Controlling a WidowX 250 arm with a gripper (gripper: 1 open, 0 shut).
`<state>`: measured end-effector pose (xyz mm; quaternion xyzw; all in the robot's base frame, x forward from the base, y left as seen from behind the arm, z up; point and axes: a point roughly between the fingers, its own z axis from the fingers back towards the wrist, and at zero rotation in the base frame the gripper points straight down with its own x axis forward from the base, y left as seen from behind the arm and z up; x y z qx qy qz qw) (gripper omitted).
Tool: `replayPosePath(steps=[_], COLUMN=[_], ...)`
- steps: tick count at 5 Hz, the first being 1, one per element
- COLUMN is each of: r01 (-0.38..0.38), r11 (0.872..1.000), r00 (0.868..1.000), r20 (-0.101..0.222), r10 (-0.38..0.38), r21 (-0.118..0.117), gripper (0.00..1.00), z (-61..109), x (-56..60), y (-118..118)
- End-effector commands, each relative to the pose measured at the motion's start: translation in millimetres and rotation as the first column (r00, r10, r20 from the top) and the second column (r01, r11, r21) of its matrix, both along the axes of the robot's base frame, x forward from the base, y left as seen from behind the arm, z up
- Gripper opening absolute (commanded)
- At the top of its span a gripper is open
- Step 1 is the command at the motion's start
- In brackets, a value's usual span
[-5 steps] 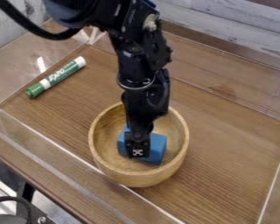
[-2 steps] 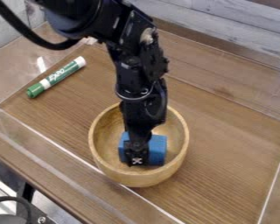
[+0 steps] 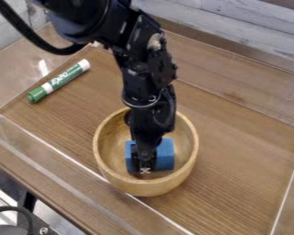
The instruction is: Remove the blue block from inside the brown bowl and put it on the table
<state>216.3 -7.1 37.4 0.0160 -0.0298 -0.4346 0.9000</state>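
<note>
The brown bowl (image 3: 109,165) stands on the table (image 3: 242,101) near the front edge. Inside it lies the blue block (image 3: 169,155), with blue showing on either side of the black fingers. My gripper (image 3: 146,160) points straight down into the bowl and is shut on the blue block. The block still rests on the bowl's floor. The arm hides the middle of the block and part of the bowl's far wall.
A green-and-white marker (image 3: 59,80) lies on the table at the left, well away from the bowl. Low clear acrylic walls (image 3: 63,156) border the tabletop along the front and sides. Bare wood stretches to the right of the bowl.
The fingers have closed on the blue block inside the bowl. The arm has come lower and the block has turned a little; bowl and marker lie where they were.
</note>
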Motion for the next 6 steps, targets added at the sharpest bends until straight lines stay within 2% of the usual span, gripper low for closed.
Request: replayPosePath(steps=[1,6], r01=[-0.006,-0.021], r11=[1.0,1.0], r00=[1.0,0.999], r20=[0.03,0.044], r10=[0.006,0.021], r21=[0.0,0.006], gripper=[0.0,0.0], z=[5.8,11.7], x=[6.9,12.0], y=[0.6,2.6])
